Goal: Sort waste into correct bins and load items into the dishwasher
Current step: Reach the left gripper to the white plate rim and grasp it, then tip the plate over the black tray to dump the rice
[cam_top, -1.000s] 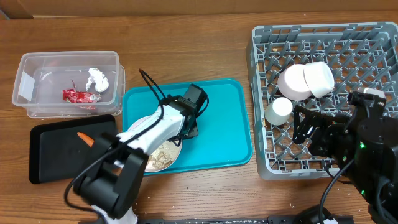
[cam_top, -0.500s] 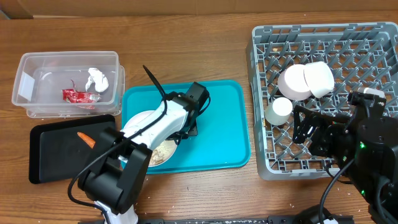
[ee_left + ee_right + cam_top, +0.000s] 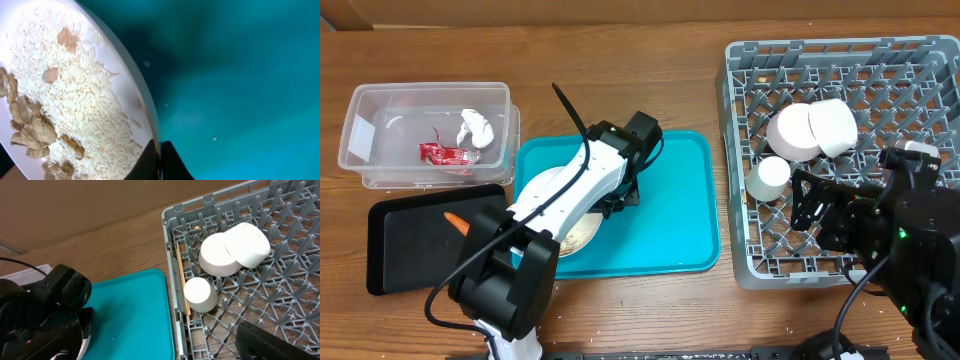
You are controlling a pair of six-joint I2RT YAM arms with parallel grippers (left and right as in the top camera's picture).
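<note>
Where plate (image 3: 129, 92) overlaps tray (image 3: 240, 75), left jaws pinch its rim.

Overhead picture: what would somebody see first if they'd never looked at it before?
Probably the bright teal tray in the middle of the table, with a white plate of rice that the left arm pinches by the rim in its jaws. Next, the big grey dish rack on the right, holding two white bowls and a white cup.
</note>
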